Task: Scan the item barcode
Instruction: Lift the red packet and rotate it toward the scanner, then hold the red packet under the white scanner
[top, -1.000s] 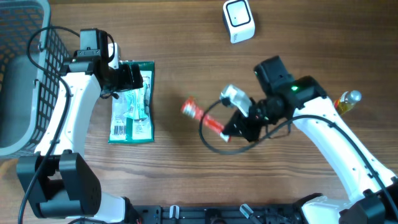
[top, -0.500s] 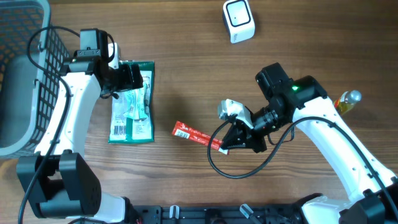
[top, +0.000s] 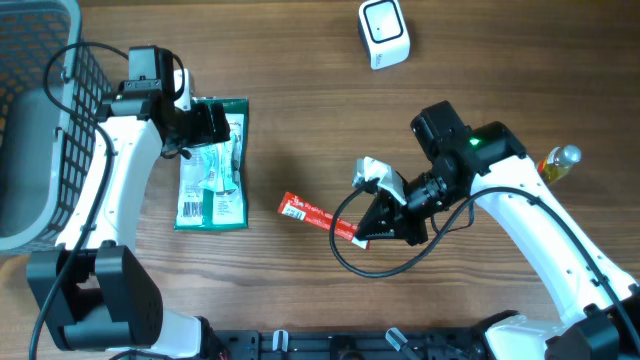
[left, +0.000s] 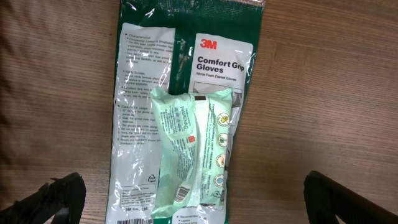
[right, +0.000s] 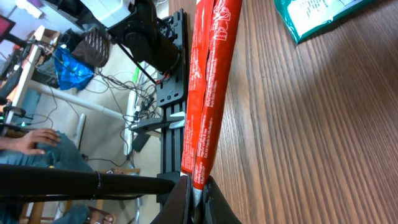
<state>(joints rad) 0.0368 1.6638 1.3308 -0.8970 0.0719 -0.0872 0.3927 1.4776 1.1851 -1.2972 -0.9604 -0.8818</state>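
Your right hand is clamped on one end of the thin red foil stick packet, below the white boxy scanner. It looks light and floppy, so pinch nearer the middle.

The table is brown wood with fine lines in it, smooth and a bit dull. The red packet is thin plastic — shiny and wrinkled. The green glove pack is glossy plastic that catches the light, and the pale green packet on it looks crinkly. The scanner is smooth white plastic. The basket is grey mesh.
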